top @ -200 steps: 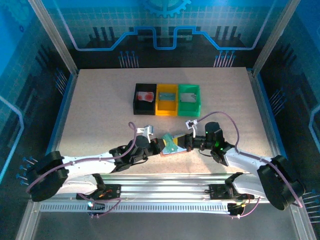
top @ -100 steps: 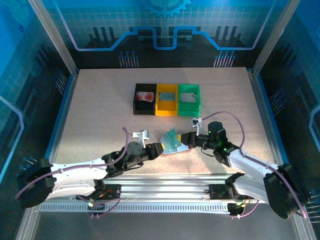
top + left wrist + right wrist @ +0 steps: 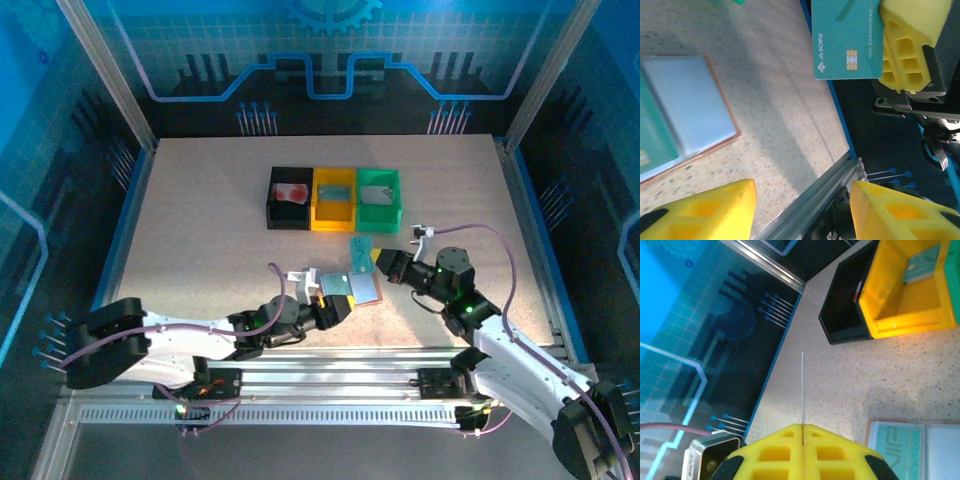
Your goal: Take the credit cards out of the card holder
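**A:** Card holder (image 3: 366,290): where is it, and are the cards out?

**B:** It lies open and flat on the table (image 3: 200,230). One teal card (image 3: 847,37) is lifted clear, just past the holder's far side, between it and the bins (image 3: 333,222). A second teal card (image 3: 897,442) sits tucked in the holder's pocket.

**A:** What holds the lifted one?

**B:** The right gripper (image 3: 803,426), fingers pressed together on one edge, likely so the face clears the pocket without bending.

**A:** And the left gripper (image 3: 801,200)?

**B:** Fingers apart, gripping nothing, in the air above the holder's near edge. My guess: it's about to go up toward the lifted card.
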Controlling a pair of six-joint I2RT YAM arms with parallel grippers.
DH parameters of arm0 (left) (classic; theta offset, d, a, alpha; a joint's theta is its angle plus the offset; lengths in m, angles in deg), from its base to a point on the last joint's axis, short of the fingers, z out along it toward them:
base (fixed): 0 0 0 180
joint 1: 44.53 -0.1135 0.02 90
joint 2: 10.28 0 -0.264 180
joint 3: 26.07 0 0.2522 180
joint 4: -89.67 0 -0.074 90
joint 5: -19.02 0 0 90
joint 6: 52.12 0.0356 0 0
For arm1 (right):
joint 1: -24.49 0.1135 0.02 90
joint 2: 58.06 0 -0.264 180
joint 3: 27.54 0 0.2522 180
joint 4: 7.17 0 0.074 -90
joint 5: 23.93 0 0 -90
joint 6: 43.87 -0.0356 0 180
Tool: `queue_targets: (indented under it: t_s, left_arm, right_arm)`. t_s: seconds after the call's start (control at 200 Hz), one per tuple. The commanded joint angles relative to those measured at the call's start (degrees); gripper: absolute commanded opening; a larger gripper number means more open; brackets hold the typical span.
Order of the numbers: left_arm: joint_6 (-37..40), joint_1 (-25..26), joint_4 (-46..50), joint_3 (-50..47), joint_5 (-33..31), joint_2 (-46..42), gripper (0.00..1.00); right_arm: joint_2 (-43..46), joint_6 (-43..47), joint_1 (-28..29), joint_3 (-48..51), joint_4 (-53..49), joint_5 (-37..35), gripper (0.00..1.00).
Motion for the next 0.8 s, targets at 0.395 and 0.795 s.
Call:
queue_targets:
  t_s: [0.395, 0.795]
  left_arm:
    - [-3.36, 0.37, -28.43, 4.96, -4.80, 12.07, 0.69]
    - [-4.92, 0.43, -35.17, 3.18, -8.05, 15.32, 0.69]
  right_arm:
    - [5.31, -10.68, 3.37, 4.69, 4.00, -7.15, 0.00]
    - [7.40, -11.02, 6.82, 4.83, 3.66, -11.71, 0.00]
